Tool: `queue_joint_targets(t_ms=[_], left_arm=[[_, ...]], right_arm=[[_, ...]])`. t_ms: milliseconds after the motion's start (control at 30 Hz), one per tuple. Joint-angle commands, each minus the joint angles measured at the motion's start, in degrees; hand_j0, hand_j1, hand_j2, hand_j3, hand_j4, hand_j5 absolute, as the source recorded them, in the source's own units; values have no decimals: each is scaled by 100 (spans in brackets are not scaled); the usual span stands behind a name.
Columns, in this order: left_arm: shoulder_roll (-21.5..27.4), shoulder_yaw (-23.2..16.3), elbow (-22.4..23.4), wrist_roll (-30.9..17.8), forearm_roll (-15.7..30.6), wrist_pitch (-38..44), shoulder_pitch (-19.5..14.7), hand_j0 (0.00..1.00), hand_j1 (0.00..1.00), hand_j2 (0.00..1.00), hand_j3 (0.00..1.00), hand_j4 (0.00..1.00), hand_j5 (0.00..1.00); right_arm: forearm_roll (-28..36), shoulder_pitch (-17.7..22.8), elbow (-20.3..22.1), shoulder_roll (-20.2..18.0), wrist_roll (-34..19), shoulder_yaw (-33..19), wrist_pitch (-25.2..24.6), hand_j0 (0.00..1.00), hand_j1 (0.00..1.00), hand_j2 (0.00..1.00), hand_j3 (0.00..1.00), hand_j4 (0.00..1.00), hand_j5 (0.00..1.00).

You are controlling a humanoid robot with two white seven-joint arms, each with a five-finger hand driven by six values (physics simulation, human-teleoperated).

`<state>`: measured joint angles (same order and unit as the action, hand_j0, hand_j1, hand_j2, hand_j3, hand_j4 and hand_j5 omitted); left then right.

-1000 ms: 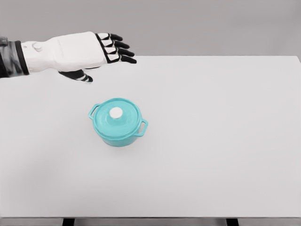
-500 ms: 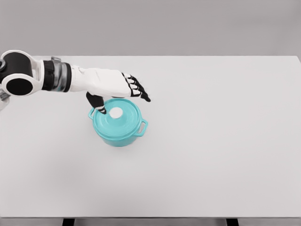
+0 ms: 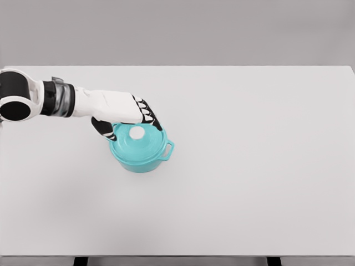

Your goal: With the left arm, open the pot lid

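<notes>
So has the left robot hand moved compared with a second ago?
Yes. The left robot hand has come down and toward the camera from the table's far edge to the teal pot, which stayed put.

Teal two-handled pot (image 3: 140,157), lid (image 3: 141,143) on (white knob (image 3: 136,132)), upright on table

You see a teal pot (image 3: 140,157) with a teal lid (image 3: 138,139) and white knob (image 3: 136,132), a white hand (image 3: 123,113) with black fingers (image 3: 150,117), and a pale grey tabletop (image 3: 249,166).

Pot (image 3: 141,158) sits left of ctr on table (image 3: 249,166), lid (image 3: 138,143) on (left hand (image 3: 119,111) over its back-left edge).
</notes>
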<state>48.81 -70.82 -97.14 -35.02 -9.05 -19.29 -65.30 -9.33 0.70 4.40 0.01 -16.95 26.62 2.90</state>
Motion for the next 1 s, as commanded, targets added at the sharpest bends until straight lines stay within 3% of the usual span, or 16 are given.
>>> queue_joint_targets(t_ms=[0,533,800,967], left_arm=[[-39,-11,46,2,-44,22,0,85,85,85,85,85,85],[-276,-90,389,2,-272,40,79,82,82,82,82,82,82],[-276,-125,380,2,-272,13,79,68,68,68,68,68,68],[-285,-169,380,2,-272,4,79,67,67,67,67,67,67]], right_arm=[[2,0,0,-1,-2,1,1,100,100,100,100,100,100],[2,0,0,-1,-2,1,1,100,100,100,100,100,100],[2,0,0,-1,-2,1,1,100,100,100,100,100,100],[2,0,0,-1,-2,1,1,100,100,100,100,100,100]])
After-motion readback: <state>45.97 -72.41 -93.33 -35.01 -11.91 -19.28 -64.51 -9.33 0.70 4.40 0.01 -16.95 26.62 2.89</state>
